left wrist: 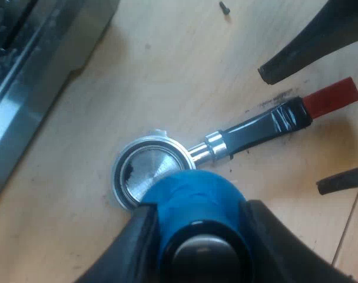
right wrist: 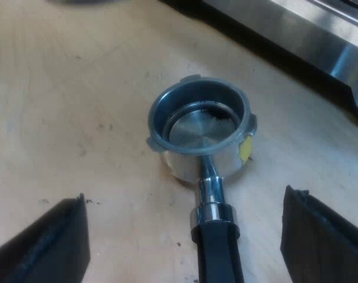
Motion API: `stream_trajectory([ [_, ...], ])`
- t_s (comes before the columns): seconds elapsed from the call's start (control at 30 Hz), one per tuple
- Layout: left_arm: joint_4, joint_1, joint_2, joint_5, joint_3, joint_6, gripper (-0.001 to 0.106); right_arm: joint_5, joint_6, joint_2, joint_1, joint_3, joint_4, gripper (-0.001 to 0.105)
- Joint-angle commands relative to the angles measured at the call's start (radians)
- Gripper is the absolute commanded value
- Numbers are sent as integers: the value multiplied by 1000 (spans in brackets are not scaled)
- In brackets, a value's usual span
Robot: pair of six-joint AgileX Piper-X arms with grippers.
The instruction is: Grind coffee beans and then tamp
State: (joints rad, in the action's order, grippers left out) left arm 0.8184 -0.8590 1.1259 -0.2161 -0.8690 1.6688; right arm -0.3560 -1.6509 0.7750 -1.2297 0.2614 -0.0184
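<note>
two pincers work around one metal holder (right wrist: 199, 127), which lies loose on the pale wooden surface (right wrist: 79, 88) with its basket mouth up, near the espresso machine (right wrist: 308, 41) and its steel front edge. my left pincer (left wrist: 199, 209) is clamped on the blue tamper (left wrist: 191, 191), a black finger (left wrist: 132, 242) pressed to each side of it. it holds the tamper over the basket's near rim, so that part of the rim is covered in the left wrist view. whether the tamper touches the metal i cannot tell. the basket's floor is bare shiny steel, with only a thin dark smear of grounds (right wrist: 217, 112) along one side of the inner wall. a small yellow mark (right wrist: 245, 150) sits on the holder's outer wall near the neck. the dark handle (left wrist: 261, 127) runs flat along the surface away from the basket and ends in its red tip (left wrist: 332, 97). my right pincer (right wrist: 185, 197) stands wide open, its two fingers (right wrist: 326, 236) well apart on either side of the handle and clear of it. seen from the left wrist, they straddle the handle close to the red tip. a few dark specks (left wrist: 273, 100) lie on the surface beside the handle, and one tiny dark bit (left wrist: 225, 7) lies farther off.
</note>
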Motion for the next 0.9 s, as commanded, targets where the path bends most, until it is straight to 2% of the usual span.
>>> stream_trajectory([
  [0.03,-24,-5,25,-5,-9,1,0,-17,12,-6,0,1,-7,69],
  [0.33,-114,-4,100,-5,-9,-4,0,-31,17,-6,0,1,-7,69],
  [0.77,-166,-2,238,3,-9,-14,0,-31,17,-6,0,1,-7,69],
  [0.9,-173,-2,265,36,-9,-14,0,-31,17,-6,0,1,-7,69],
])
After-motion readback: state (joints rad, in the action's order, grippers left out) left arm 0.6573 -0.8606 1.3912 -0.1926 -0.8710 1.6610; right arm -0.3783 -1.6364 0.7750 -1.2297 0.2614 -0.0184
